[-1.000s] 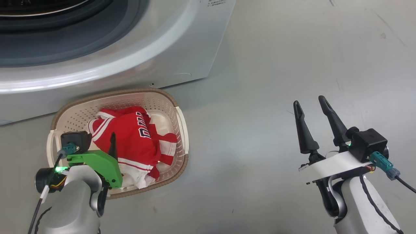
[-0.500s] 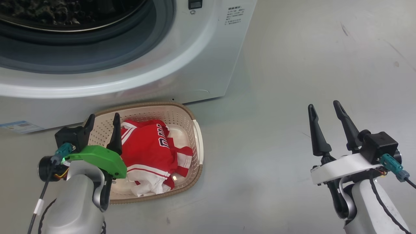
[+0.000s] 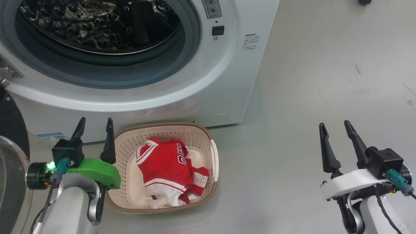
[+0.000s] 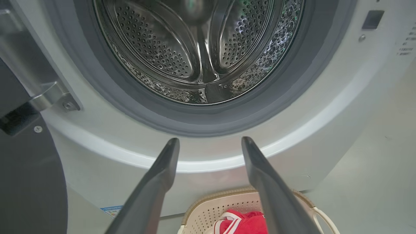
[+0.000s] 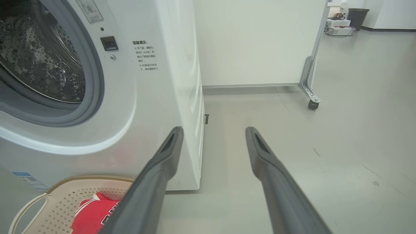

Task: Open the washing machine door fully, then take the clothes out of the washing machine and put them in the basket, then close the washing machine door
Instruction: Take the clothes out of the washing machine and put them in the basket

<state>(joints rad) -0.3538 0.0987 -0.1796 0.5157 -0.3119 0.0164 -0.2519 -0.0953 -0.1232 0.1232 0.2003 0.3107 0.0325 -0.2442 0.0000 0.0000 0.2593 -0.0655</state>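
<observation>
The washing machine (image 3: 227, 81) stands with its steel drum (image 3: 97, 22) showing and no clothes visible inside. Its black door (image 3: 13, 130) hangs swung out at the far left. The cream basket (image 3: 162, 125) sits on the floor against the machine's front, holding the red and white clothes (image 3: 165, 165). My left gripper (image 3: 96, 122) is open and empty, just left of the basket's rim, fingers pointing at the machine. In the left wrist view my left gripper (image 4: 210, 141) faces the drum (image 4: 201, 48). My right gripper (image 3: 334, 125) is open and empty over bare floor, well right of the basket.
A blue sticker (image 3: 52, 136) is on the machine's lower front. The right wrist view shows a white wheeled panel with a caster (image 5: 312, 104) beyond the machine's right side. Grey floor (image 3: 308, 81) spreads to the right.
The head view has tilted up, bringing the drum and door into the picture. My left gripper has drawn back from over the clothes to the basket's left side, empty.
</observation>
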